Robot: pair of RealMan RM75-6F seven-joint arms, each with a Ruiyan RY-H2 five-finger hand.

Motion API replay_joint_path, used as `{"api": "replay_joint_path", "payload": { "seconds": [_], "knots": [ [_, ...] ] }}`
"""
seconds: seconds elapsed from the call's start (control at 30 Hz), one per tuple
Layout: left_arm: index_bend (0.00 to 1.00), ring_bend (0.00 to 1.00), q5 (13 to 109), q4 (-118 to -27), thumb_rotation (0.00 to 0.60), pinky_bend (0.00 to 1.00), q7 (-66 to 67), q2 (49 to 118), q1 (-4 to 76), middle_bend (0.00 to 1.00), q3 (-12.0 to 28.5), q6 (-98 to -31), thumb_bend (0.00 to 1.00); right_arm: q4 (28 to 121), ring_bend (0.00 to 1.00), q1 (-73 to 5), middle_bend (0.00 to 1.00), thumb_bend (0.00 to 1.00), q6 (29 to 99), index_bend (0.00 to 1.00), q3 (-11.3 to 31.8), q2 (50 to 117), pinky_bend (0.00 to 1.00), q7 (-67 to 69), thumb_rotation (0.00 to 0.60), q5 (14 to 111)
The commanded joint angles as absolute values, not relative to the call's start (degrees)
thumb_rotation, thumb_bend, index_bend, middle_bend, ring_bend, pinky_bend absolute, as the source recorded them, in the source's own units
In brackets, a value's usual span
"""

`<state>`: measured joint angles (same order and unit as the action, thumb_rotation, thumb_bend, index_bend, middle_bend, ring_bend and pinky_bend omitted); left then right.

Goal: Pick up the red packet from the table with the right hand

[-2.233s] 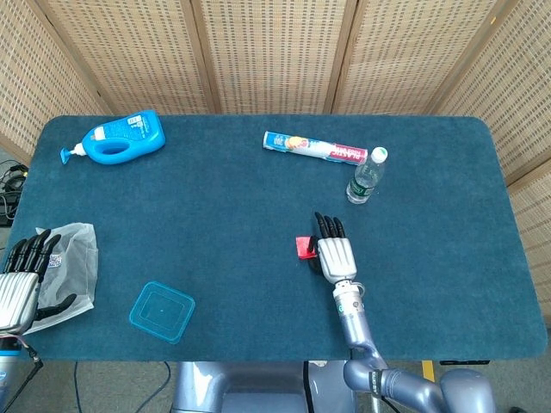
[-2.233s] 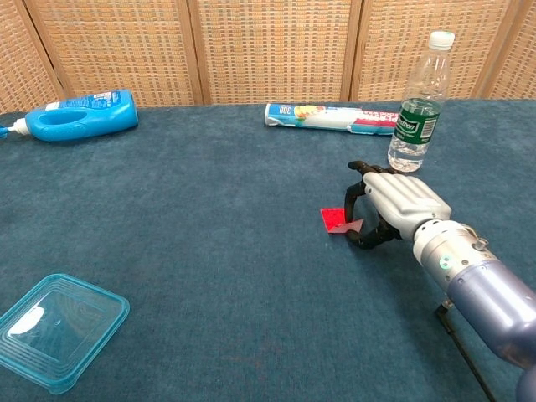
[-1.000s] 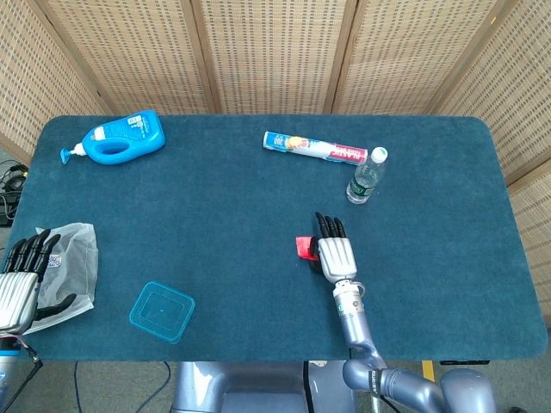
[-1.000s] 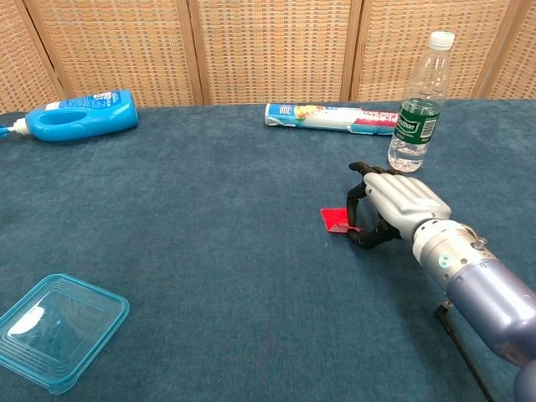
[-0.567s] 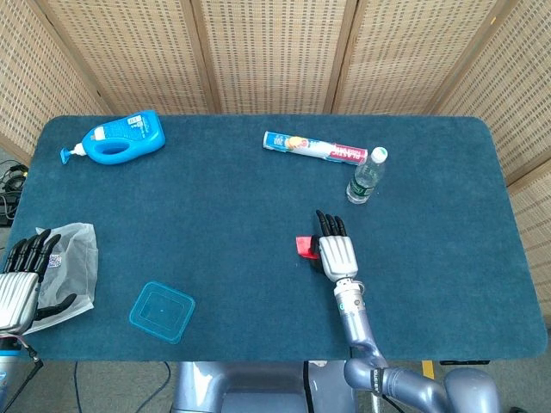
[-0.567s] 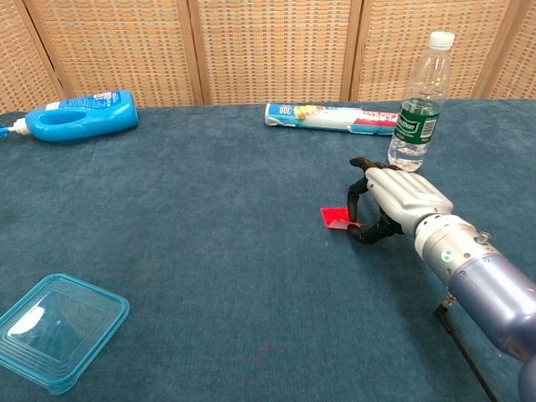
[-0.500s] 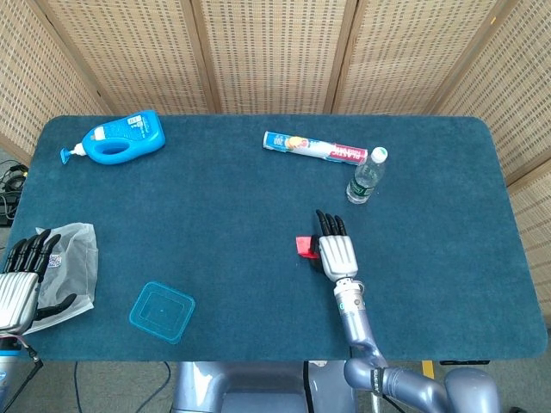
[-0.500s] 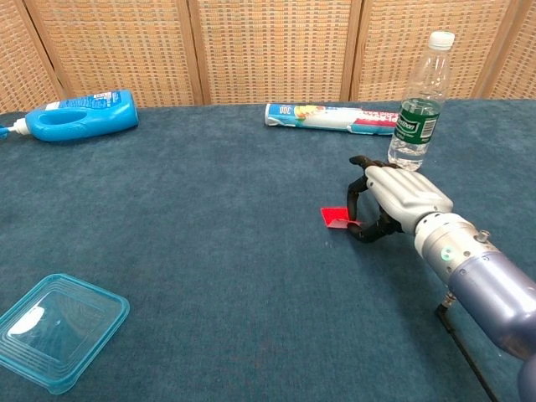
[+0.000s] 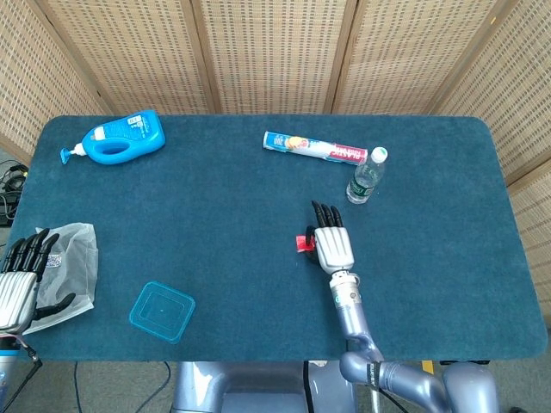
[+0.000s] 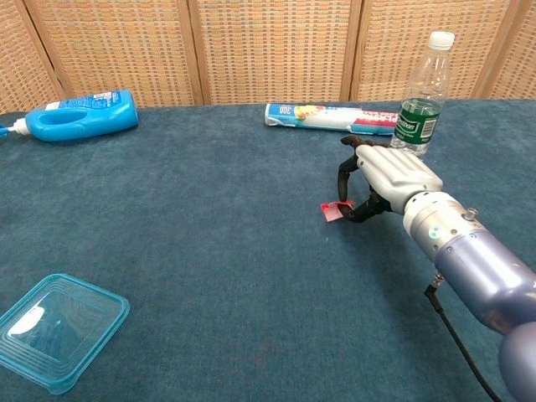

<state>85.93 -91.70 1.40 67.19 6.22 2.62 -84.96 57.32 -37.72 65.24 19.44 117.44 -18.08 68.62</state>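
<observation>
A: While the right hand (image 10: 389, 180) sits just right of the table's (image 9: 215, 215) centre, where does the red packet (image 10: 336, 209) lie?

B: At the hand's 9 o'clock side, pinched between the dark fingers (image 10: 344, 173) curled over it and the thumb below. In the chest view the packet is tilted, with one edge raised off the blue cloth; whether its lower corner touches the cloth cannot be told. In the head view only a small red patch (image 9: 302, 243) shows at the left edge of the right hand (image 9: 331, 245).

A: And the left hand?

B: The left hand (image 9: 19, 288) appears only in the head view, at the table's 8 o'clock corner. Its fingers are apart and extended, lying beside and partly over a clear plastic bag (image 9: 73, 258); no grip on the bag is visible.

A: What else is shown?

B: A blue detergent bottle (image 9: 120, 138) lies on its side at 10 o'clock. A printed tube-shaped pack (image 9: 314, 148) lies at 12 o'clock, and an upright water bottle (image 9: 366, 176) stands just beside its right end, at 1 o'clock from the right hand. A square blue container lid (image 9: 162, 311) lies flat at 7 o'clock, near the bag.
</observation>
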Motion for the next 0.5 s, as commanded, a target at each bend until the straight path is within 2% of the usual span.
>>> {"api": "replay_joint_path", "payload": {
  "seconds": [0.03,0.5],
  "knots": [
    [0.0,0.0,85.92,-91.71,0.6,0.0,1.32,67.16,6.2,0.0,2.64,-85.02,0.19,57.78,0.0,-38.16,0.1,0.66,65.23,0.66,19.91,117.32,0.0,-18.5,0.6,68.31],
    [0.0,0.0,85.78,-91.75,0.6,0.0,1.06,66.99,6.18,0.0,2.79,-85.09,0.19,59.43,0.0,-39.76,0.1,0.66,66.37,0.66,21.57,116.45,0.0,-19.91,0.6,67.55]
  ]
}}
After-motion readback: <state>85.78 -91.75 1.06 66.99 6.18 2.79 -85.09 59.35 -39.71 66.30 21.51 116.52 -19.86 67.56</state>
